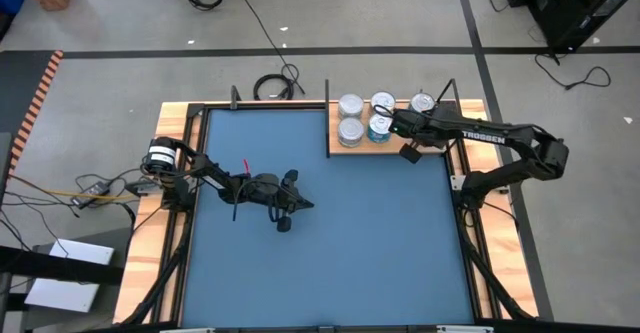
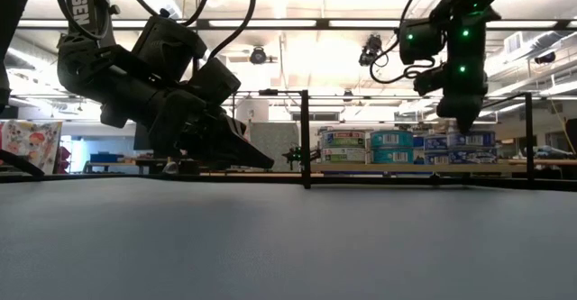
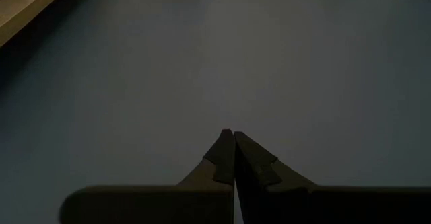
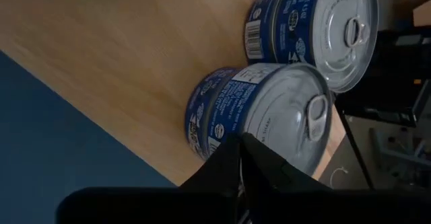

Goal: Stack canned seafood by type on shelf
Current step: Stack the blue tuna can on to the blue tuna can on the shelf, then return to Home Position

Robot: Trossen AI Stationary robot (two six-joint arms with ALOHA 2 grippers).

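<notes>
Left gripper [image 1: 297, 205], near centre of the blue mat [image 1: 330, 243], fingers pressed together, holding nothing. Farther right, the right gripper [image 1: 423, 132] hovers over the tins [image 1: 351, 130] clustered on the wooden shelf [image 1: 340, 149] at the mat's far edge; its fingers are nearly together.

The wooden shelf [image 1: 360, 145] lies on the table's far edge, right of centre, at the back of the mat [image 1: 330, 233]. The tins [image 1: 351, 130] stand on it in two rows, some stacked two high in the low view. The right gripper [image 1: 395, 123] hangs over the tins on the shelf's right part. The left gripper [image 1: 305, 205] sits low over the mat's left half, well apart from the shelf
</notes>
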